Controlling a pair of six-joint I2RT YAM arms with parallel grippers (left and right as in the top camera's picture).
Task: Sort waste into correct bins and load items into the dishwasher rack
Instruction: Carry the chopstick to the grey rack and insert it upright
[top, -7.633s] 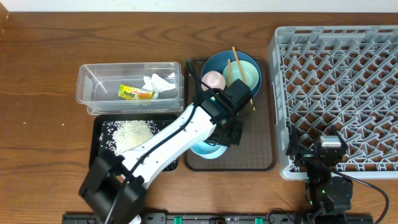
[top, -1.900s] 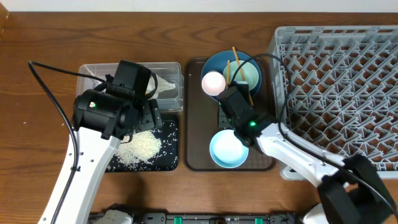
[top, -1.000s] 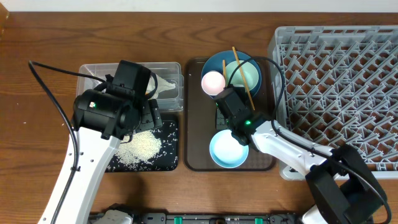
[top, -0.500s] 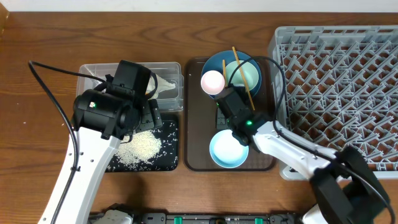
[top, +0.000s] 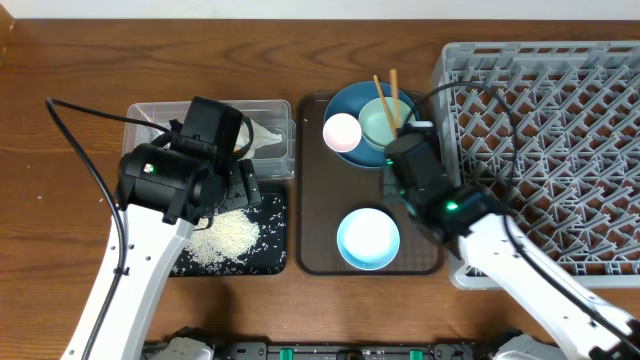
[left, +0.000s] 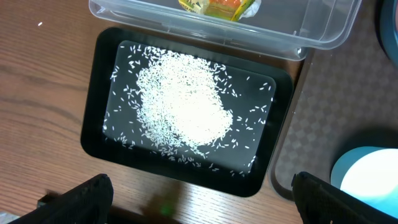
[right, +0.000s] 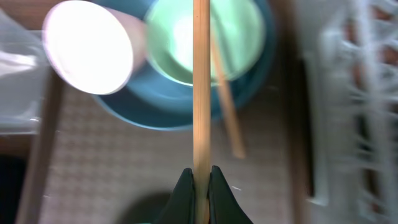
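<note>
Right gripper (right: 200, 180) is pinching a chopstick (right: 201, 81) above the blue bowl (right: 149, 115) (frame blurred). Left gripper (left: 202, 190) is hovering, jaws spread.

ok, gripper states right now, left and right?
Left gripper: jaws wide open, holding nothing, above the black tray of rice.
Right gripper: jaws shut on one chopstick.

One brown serving tray (top: 318, 200) sits right below the right gripper (right: 199, 179), resting on the dark wood-grain bench (top: 60, 60) underneath.
</note>
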